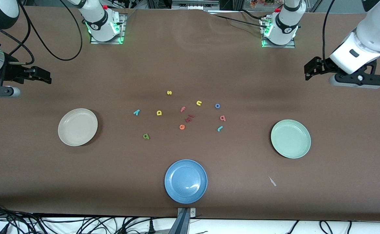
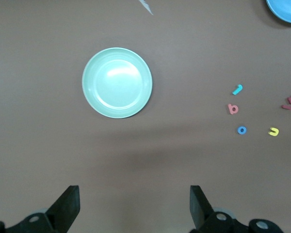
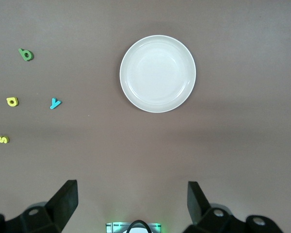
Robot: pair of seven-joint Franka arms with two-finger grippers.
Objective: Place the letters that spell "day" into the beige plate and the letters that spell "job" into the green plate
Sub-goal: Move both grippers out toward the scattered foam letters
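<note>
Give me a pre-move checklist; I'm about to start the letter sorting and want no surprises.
1. Left gripper jaws open, holding nothing, over bare table: ok.
2. Right gripper jaws open, holding nothing: ok.
3. Beige plate has nothing in it: ok.
4. Green plate has nothing in it: ok.
5. Yellow d, green a, teal y lie apart on the table: ok.
6. Teal j, blue o, salmon b lie apart: ok.

A brown table with black cables along its edge.
</note>
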